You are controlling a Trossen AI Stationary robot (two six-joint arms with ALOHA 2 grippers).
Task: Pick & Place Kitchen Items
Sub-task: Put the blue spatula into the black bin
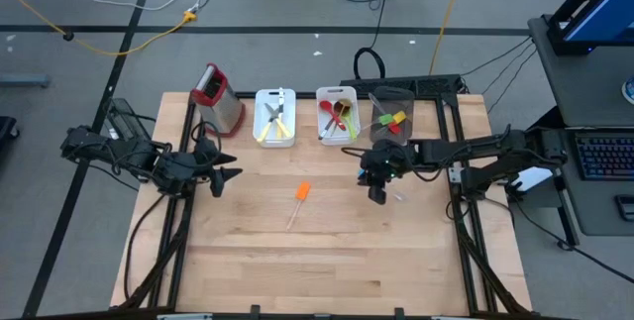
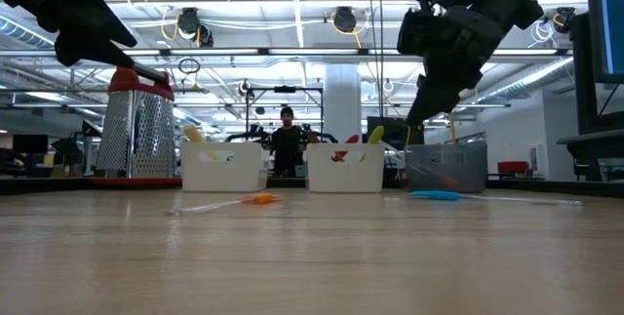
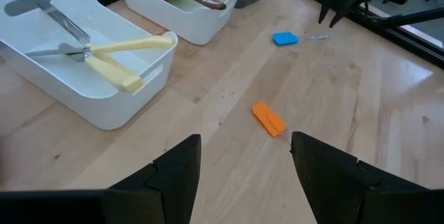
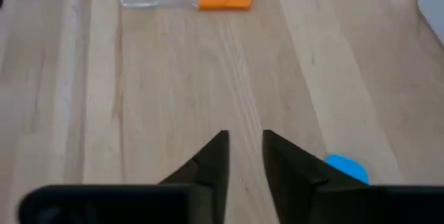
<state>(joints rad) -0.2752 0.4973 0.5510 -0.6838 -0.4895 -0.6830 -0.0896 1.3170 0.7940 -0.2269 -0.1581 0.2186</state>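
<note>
An orange spatula with a clear handle lies flat on the wooden table, midway between my two grippers. A blue spatula lies flat on the table just beside my right gripper; its blade shows next to one finger. That gripper hangs above the table with its fingers a narrow gap apart and nothing between them. My left gripper stands open and empty at the table's left, above the wood and pointing toward the orange spatula.
Along the far edge stand a metal grater with a red top, a white bin holding cream-handled knives, a second white bin with a red spoon and a green piece, and a grey bin. A person is beyond the table.
</note>
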